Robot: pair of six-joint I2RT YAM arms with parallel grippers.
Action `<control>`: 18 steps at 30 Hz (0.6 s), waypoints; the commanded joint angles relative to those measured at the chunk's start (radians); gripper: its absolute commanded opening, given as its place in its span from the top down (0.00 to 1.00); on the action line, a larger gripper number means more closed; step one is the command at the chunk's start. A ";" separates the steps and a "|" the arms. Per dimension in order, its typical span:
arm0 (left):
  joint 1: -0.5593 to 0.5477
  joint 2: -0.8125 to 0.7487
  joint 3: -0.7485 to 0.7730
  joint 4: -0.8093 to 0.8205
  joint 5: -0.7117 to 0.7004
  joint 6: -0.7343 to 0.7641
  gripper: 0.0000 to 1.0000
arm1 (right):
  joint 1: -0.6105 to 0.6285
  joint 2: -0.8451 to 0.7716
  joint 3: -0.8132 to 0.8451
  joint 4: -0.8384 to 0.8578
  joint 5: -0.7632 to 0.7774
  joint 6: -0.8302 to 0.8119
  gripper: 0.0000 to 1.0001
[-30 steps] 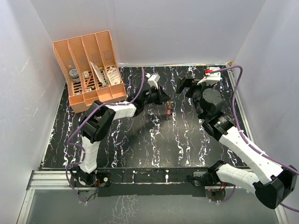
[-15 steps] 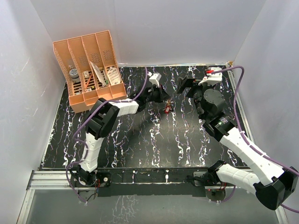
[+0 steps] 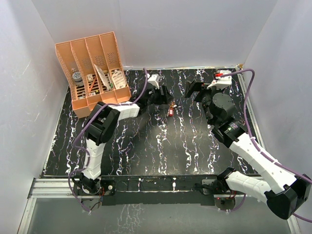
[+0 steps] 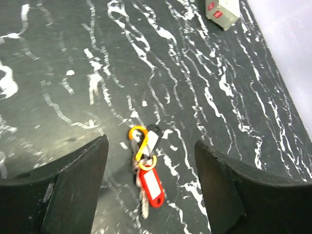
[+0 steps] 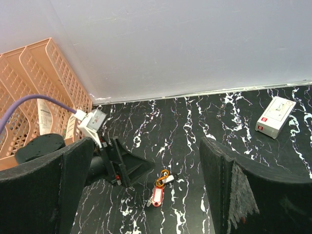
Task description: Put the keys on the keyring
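Observation:
The orange-gold figure-eight keyring (image 4: pixel 141 146) lies on the black marbled table. The keys are bunched at its lower loop: the red-headed one (image 4: pixel 151 187) and the silver one (image 4: pixel 143 204) beside it. A small white piece (image 4: pixel 152 140) rests against the ring. My left gripper (image 4: pixel 151 146) is open just above them, one finger on each side, touching nothing. From above, the bunch (image 3: pixel 170 111) sits just right of the left gripper (image 3: pixel 163 96). My right gripper (image 3: pixel 192 88) hangs open, higher up, looking down on the bunch (image 5: pixel 158 194).
An orange file organizer (image 3: pixel 92 73) holding papers and small items stands at the back left. A small white box with red marks (image 5: pixel 275 117) lies near the back wall on the right. White walls close in the table on three sides.
My left gripper has opened and let go of the bunch, then drawn back toward the left rear. The keys and ring now lie free on the table. The right arm has not moved.

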 commanded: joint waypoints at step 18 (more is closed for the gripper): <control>0.025 -0.893 -0.273 -0.317 -0.421 0.107 0.01 | -0.009 0.102 0.129 -0.100 0.100 0.159 0.02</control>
